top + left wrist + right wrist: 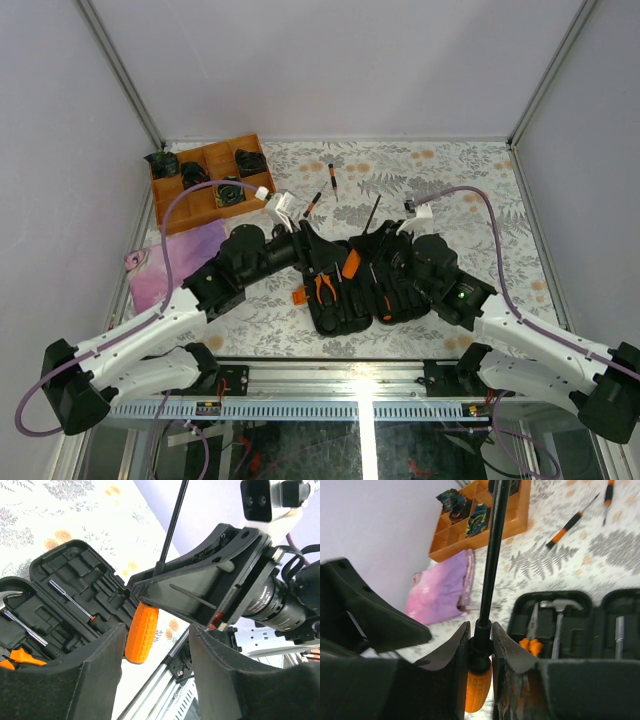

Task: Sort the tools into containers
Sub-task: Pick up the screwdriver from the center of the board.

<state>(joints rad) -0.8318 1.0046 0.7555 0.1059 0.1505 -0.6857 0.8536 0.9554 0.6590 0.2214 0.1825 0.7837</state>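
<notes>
A large screwdriver with an orange ribbed handle point(479, 687) and a long black shaft stands tilted above the open black tool case point(340, 325). My right gripper point(481, 647) is shut on its black collar. My left gripper point(157, 675) is open, its pads apart on either side below the handle point(141, 632), not touching it. In the top view the two grippers, left point(318, 252) and right point(372, 255), meet over the case. Orange pliers point(532, 630), a hammer point(559, 625) and a thin driver point(70, 600) lie in the case's slots.
Two thin orange-and-black drivers point(312, 204) point(332, 178) lie loose on the flowered table beyond the case. An orange-brown wooden divided tray point(205, 180) with dark items stands at the back left. A pink cloth point(170, 265) lies in front of it.
</notes>
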